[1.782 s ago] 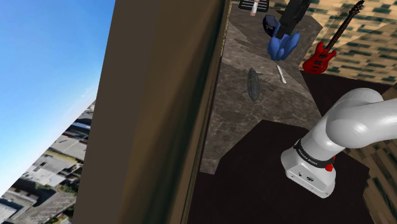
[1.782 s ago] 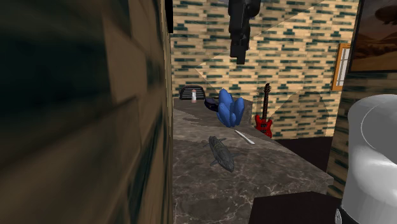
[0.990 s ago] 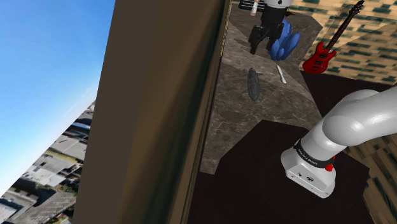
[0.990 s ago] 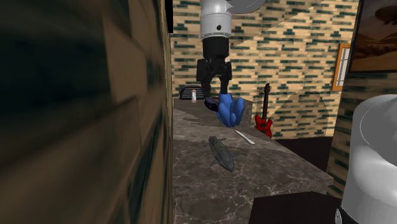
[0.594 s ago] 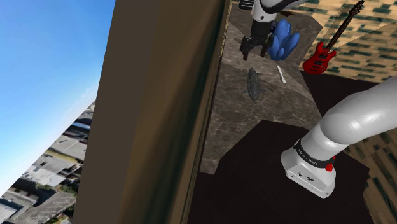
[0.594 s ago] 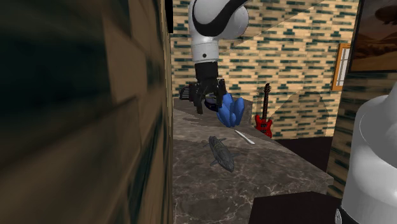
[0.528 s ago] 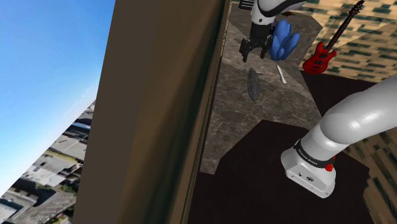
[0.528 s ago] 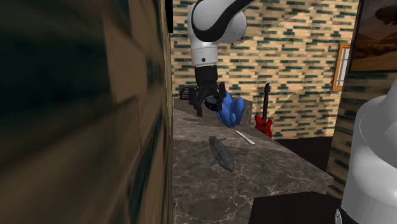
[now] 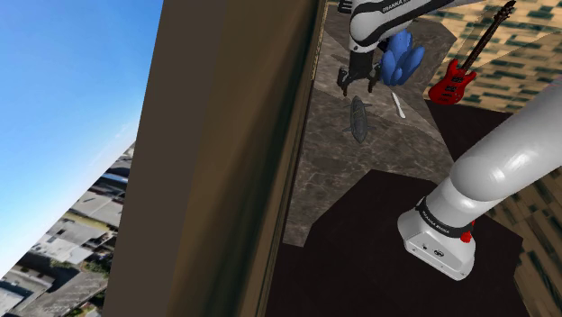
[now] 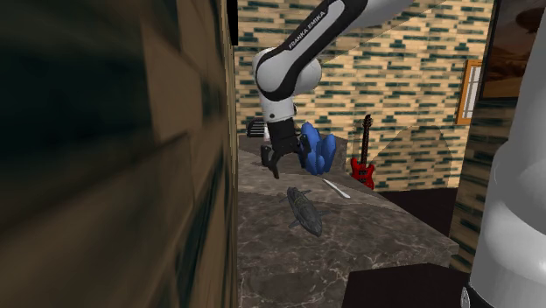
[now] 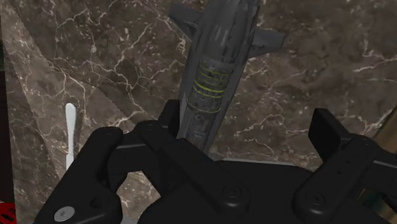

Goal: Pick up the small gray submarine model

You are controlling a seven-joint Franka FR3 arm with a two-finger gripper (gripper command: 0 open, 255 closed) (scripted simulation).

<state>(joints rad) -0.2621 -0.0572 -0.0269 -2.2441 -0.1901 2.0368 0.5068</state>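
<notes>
Lying beneath end effector (image 11: 249, 121): submarine (image 11: 219, 57)

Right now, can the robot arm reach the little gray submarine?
Probably yes. Its jaws stand open above one end of the submarine, which lies flat on the marble counter. Nothing is between them; the blue object and the white stick sit off to the side.

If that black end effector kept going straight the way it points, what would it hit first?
Probably the dark grey submarine model, whose end lies between the fingers of the open end effector, close to one; otherwise the brown marble countertop right beside it. Depth is unclear.
</notes>
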